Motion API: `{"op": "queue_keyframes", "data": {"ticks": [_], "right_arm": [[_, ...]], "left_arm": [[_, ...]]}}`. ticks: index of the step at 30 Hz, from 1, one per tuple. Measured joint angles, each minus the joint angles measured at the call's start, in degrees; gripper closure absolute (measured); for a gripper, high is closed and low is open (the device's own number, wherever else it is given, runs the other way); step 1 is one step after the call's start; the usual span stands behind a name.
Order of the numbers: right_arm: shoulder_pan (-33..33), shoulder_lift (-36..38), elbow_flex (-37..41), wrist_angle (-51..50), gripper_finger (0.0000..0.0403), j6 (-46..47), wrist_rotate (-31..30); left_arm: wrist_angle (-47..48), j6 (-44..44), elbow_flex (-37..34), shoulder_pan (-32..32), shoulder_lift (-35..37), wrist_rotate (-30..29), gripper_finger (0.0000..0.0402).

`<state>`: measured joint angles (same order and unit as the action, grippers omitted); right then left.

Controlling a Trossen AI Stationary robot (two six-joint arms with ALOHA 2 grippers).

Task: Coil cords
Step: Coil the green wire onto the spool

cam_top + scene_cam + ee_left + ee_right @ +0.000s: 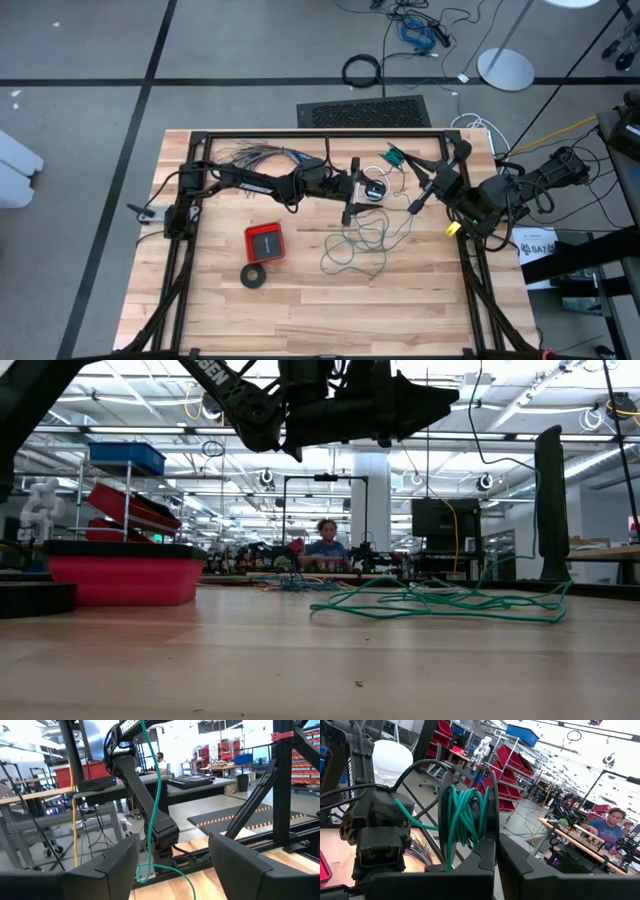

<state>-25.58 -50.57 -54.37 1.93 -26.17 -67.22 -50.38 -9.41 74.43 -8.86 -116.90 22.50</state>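
The red box [265, 241] on the wooden desk [300, 310] serves as the landmark. Well beyond it, toward the desk's far edge and to its right in the high view, the two arms meet over the middle of the desk.

The right claw [495, 850] is clenched on a small coil of green wire [465, 815]; in the right wrist view the loops are wound on a spool between its two dark flanges [482, 865]. From that coil a strand runs off toward the left arm's dark body.

The left claw [170, 865] is released, its fingers [107, 870] standing wide apart. In the left wrist view a single green strand hangs down between them without touching either, making a small loop, then running on down out of view.

The rest of the green wire [360, 245] lies as a loose tangle on the desk, to the right of the red box and nearer the left arm; the low view shows it sprawled flat on the wood [440, 603].

A black ring [254, 276] lies just in front of the red box. A fan of many-coloured wires [262, 155] lies beyond the box, by the far rail.

A person [325, 545] sits in the room behind.
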Motion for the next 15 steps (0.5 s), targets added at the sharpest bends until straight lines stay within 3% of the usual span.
{"op": "queue_keyframes", "data": {"ticks": [15], "right_arm": [[0.0,0.0,0.0,0.0,0.0403,0.0,0.0]], "left_arm": [[1.0,0.1,0.0,-1.6,0.0,-1.7,0.0155]]}}
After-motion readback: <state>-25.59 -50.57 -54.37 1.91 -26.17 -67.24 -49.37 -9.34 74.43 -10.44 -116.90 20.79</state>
